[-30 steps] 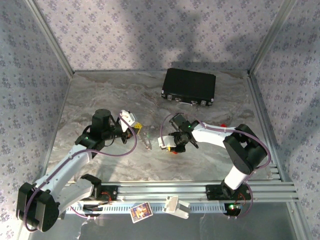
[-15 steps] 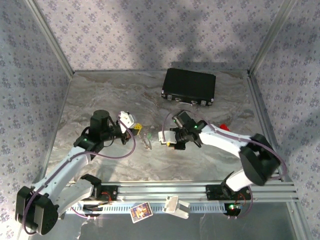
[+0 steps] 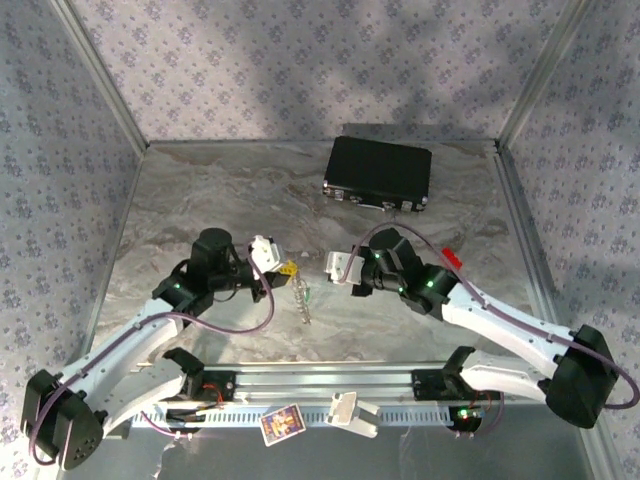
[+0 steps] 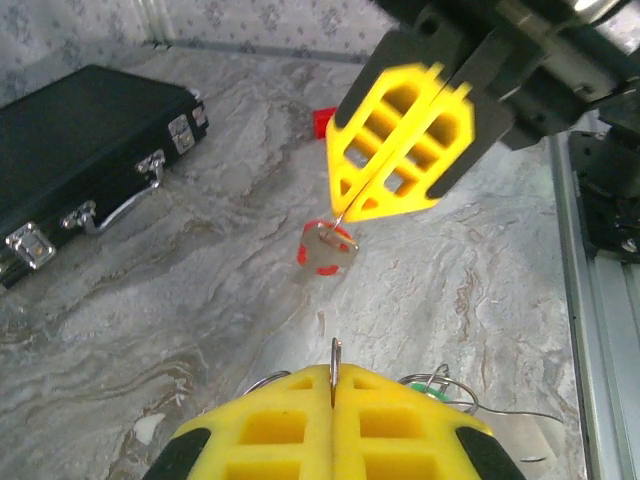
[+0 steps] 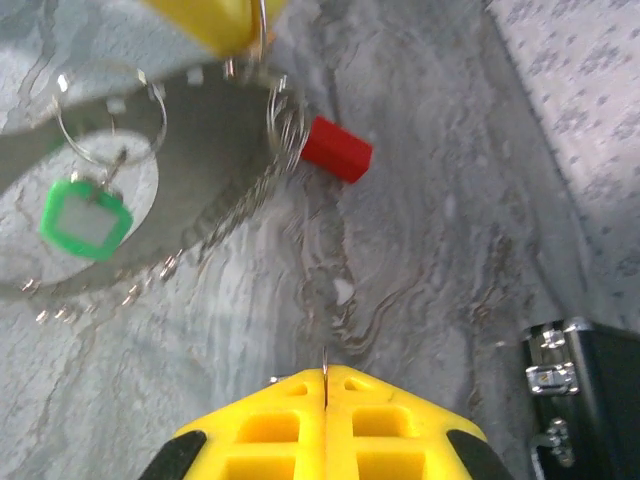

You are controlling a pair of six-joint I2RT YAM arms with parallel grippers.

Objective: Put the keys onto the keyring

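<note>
My left gripper [image 3: 288, 270] [image 4: 333, 378] is shut on a thin metal ring of the keyring [image 3: 304, 297], which hangs below it. In the right wrist view the keyring [image 5: 200, 170] is a pale oval edged with beaded chain, and the green key [image 5: 85, 220] dangles from a small ring on it. My right gripper [image 3: 334, 268] [image 5: 325, 378] faces the left one a short way off and is shut on a fine wire loop. The red key [image 4: 325, 247] hangs from that loop under its yellow fingers [image 4: 400, 140].
A black case [image 3: 378, 173] [image 4: 80, 150] lies at the back of the marble table. A plain red block [image 3: 451, 256] [image 5: 337, 150] lies to the right of the grippers. Metal rails run along the near edge [image 3: 400, 382].
The right arm stretched out and carried its gripper almost straight up, lifting the red key off the table. The left gripper moved right and nearer with the keyring.
</note>
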